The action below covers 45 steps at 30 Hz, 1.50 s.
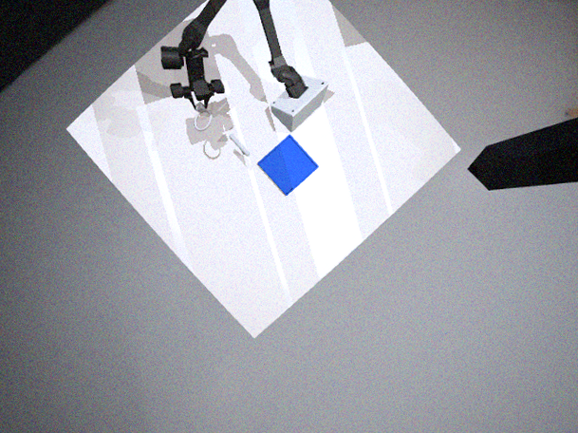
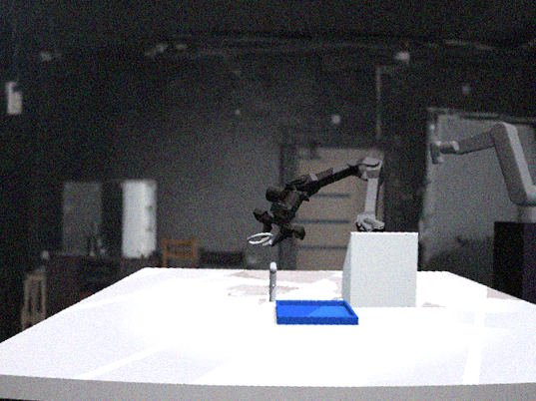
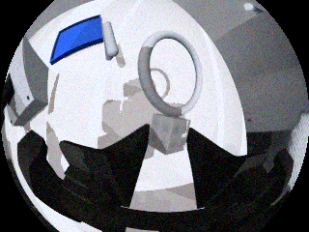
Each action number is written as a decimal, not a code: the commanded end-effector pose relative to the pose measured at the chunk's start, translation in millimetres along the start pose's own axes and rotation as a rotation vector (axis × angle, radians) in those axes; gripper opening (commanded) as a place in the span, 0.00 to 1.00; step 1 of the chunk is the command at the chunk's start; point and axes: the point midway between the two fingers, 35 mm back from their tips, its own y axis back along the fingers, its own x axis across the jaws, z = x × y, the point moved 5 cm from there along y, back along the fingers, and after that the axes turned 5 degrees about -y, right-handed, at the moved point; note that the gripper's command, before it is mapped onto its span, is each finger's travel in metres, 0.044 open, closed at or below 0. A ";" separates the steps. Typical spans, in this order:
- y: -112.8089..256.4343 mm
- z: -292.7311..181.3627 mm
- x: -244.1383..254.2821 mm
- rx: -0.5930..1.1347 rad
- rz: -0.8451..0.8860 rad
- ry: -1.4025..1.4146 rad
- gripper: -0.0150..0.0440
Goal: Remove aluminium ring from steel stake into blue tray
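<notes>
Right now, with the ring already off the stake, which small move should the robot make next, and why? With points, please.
Probably carry the aluminium ring (image 1: 196, 124) (image 2: 250, 240) (image 3: 199, 72) sideways over the blue tray (image 1: 287, 165) (image 2: 317, 314) (image 3: 77, 39), keeping it high: the gripper (image 1: 202, 105) (image 2: 270, 240) (image 3: 168, 130) grips its tab, but the ring hangs beside the steel stake (image 1: 238, 144) (image 2: 273, 283) (image 3: 109, 41), not above the tray.
</notes>
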 end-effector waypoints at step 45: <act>-1.5 -62.3 6.5 0.052 -0.160 0.594 0.25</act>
